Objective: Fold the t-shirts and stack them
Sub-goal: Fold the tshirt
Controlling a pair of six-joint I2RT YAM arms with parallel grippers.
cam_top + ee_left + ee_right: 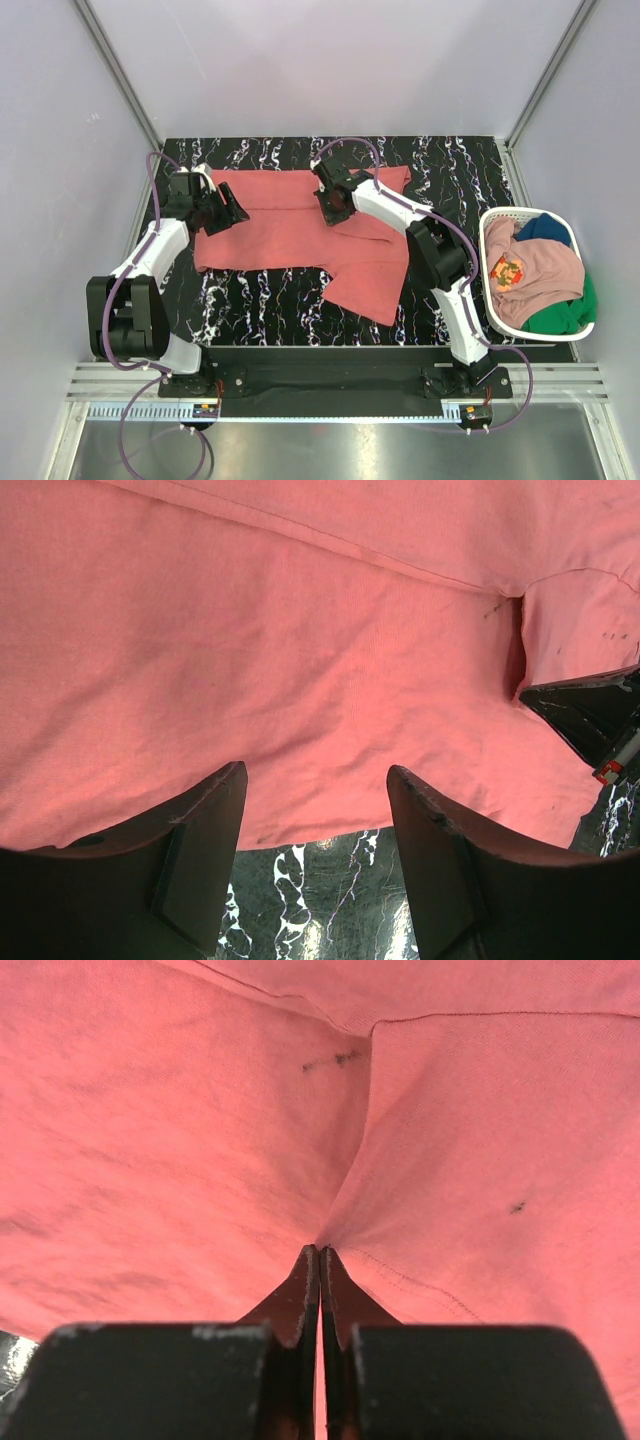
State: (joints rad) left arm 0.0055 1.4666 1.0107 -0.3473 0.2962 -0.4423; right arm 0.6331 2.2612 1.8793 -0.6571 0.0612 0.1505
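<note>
Your right end effector (320, 1260) is pinching a fold of the red shirt (290, 235), jaws clenched on it. Your left end effector (318, 780) is hovering released over the shirt's edge. The shirt is lying spread on the surface (260, 310), and the other shirts (540, 265) are sitting in the basket (508, 211).

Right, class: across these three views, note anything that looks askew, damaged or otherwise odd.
The coral-red t-shirt lies unevenly: its near right part juts out diagonally. Small dark specks mark the cloth, and it puckers where the shut right tool pinches it.
</note>
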